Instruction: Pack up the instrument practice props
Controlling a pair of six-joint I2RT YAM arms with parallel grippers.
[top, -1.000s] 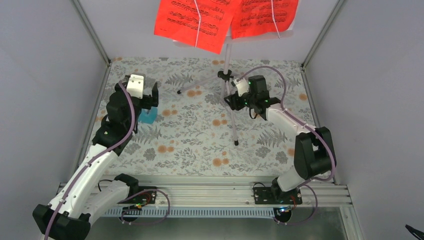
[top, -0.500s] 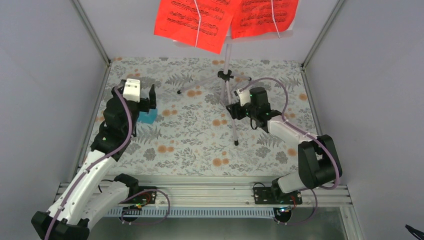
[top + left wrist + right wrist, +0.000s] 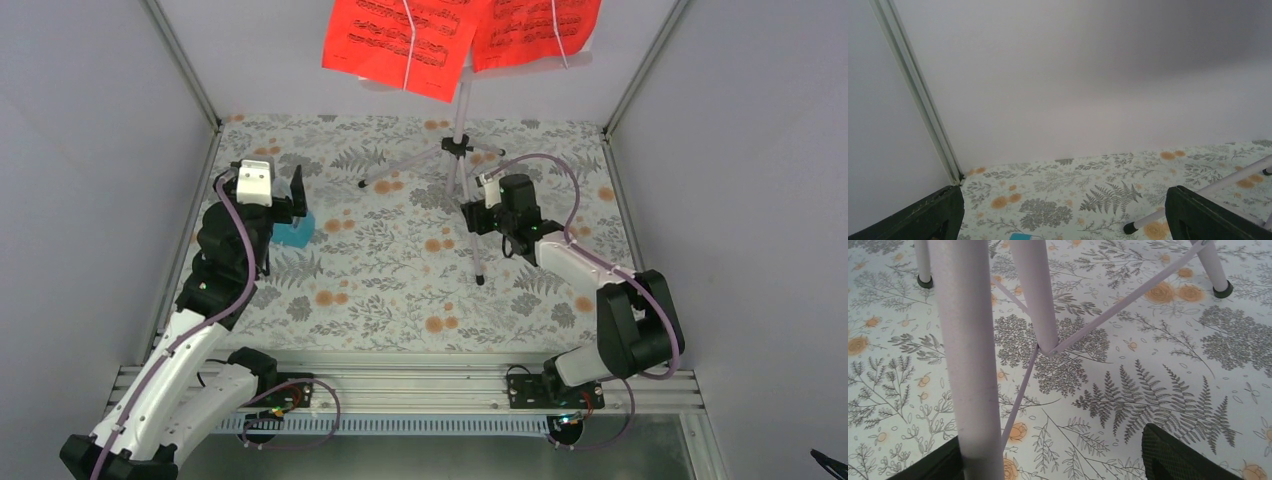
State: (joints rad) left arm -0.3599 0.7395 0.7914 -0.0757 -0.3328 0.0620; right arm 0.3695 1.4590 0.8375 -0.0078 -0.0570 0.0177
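The pale lilac music stand stands at the back middle of the table. It carries two red sheet-music pages on its desk. My right gripper is open low beside the stand's near leg. In the right wrist view that leg stands between the jaws, against the left finger; the gripper is not closed on it. The light-blue metronome sits at the left. My left gripper is open well above and behind it. Only the metronome's top edge shows between the wide-open left fingers.
The floral table cloth is enclosed by grey walls on three sides, with metal posts in the back corners. The stand's three legs spread across the back middle; one foot lies right of the left gripper. The mounting rail runs along the near edge.
The right gripper has come down and nearer along the stand's near leg. The stand and its pages have shifted slightly right. The left gripper has drawn back to the left above the metronome.
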